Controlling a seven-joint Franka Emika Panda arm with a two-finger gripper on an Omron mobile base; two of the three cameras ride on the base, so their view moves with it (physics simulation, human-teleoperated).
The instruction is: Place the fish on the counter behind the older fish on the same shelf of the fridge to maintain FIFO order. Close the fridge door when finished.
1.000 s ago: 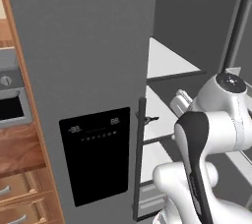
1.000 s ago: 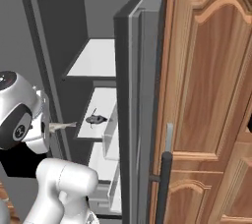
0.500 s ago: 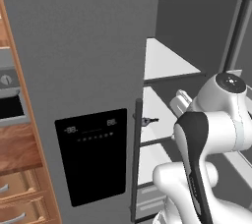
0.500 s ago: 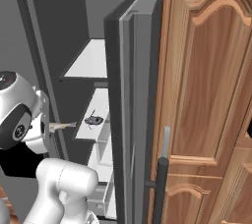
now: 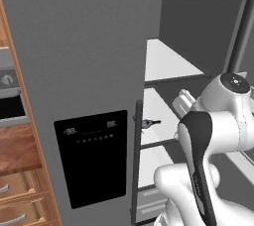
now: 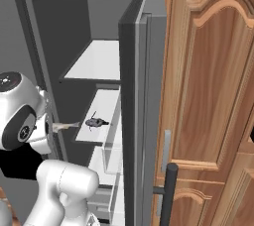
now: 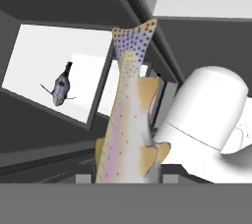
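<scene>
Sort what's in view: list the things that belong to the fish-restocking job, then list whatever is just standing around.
Job things:
- held fish, in the gripper
- older fish lying on the middle shelf
- fridge, its plain door open

Just there:
- wooden cabinet
- drawers
- upper shelf

We see a matt grey metal-look fridge [image 5: 84, 56] with a glossy black dispenser panel [image 5: 92, 158], smooth white shelves [image 6: 101, 61], a speckled, sheeny pinkish fish [image 7: 129, 125] and polished reddish wood cabinets [image 6: 211, 96].
</scene>
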